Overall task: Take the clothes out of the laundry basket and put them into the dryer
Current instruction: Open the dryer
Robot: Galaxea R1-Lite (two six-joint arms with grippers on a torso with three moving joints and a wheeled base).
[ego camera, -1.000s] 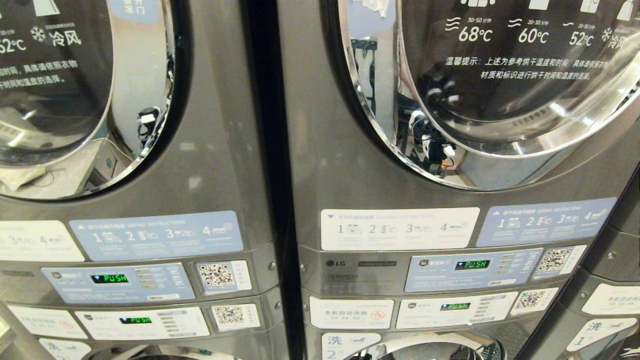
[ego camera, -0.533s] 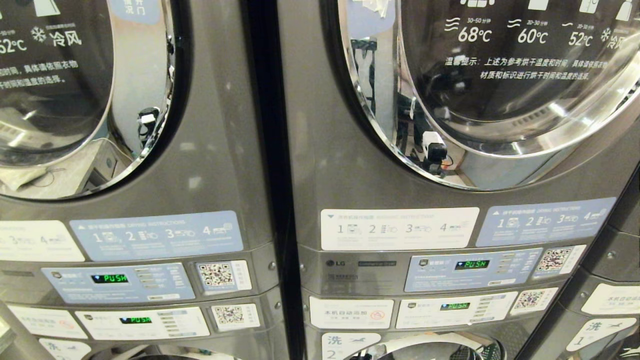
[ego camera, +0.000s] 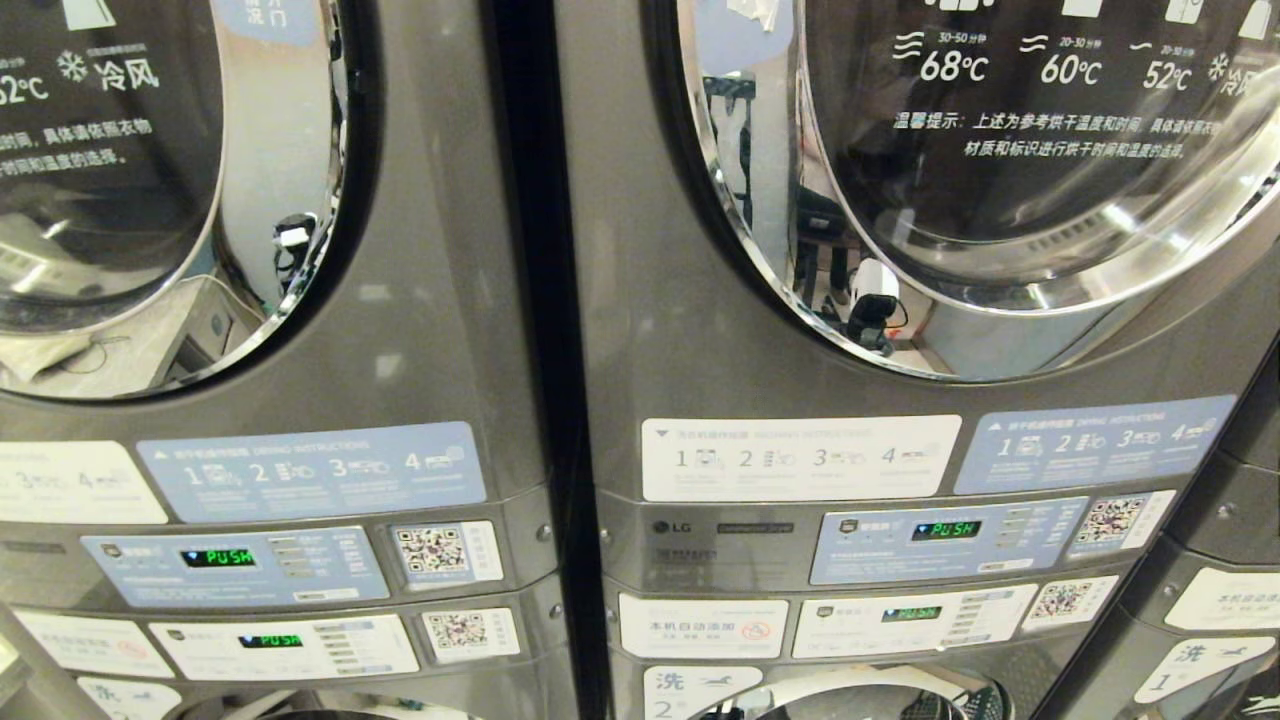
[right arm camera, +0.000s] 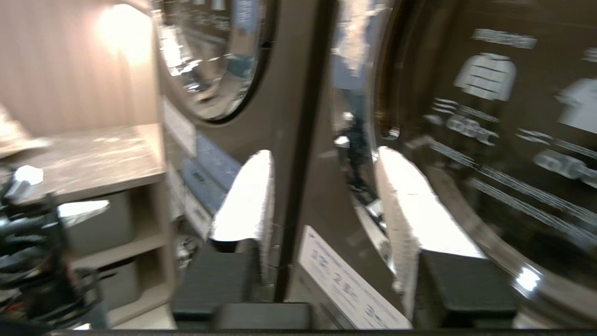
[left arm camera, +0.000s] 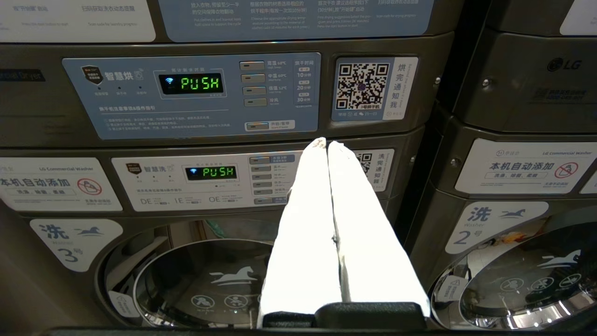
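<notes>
Two grey stacked machines fill the head view, and the right one's dryer door (ego camera: 1000, 150) is closed, a round dark glass in a chrome ring. My right gripper (right arm camera: 324, 153) is open and empty. It hangs close in front of that dryer door (right arm camera: 489, 116), level with the dark gap between the two machines. My left gripper (left arm camera: 325, 142) is shut with nothing in it, its white fingers pointing at the lower control panels. Neither arm shows directly in the head view. The laundry basket and the clothes are out of view.
The left machine's dryer door (ego camera: 100, 180) is closed too. Control panels (ego camera: 940, 540) with green "PUSH" displays run below both doors. Lower down are round washer doors (left arm camera: 200, 280). A wooden shelf unit (right arm camera: 93, 158) with bins stands beside the machines.
In the chrome ring of the right dryer door, the reflection of a white and black gripper part has shifted slightly. The machines themselves have not moved.
</notes>
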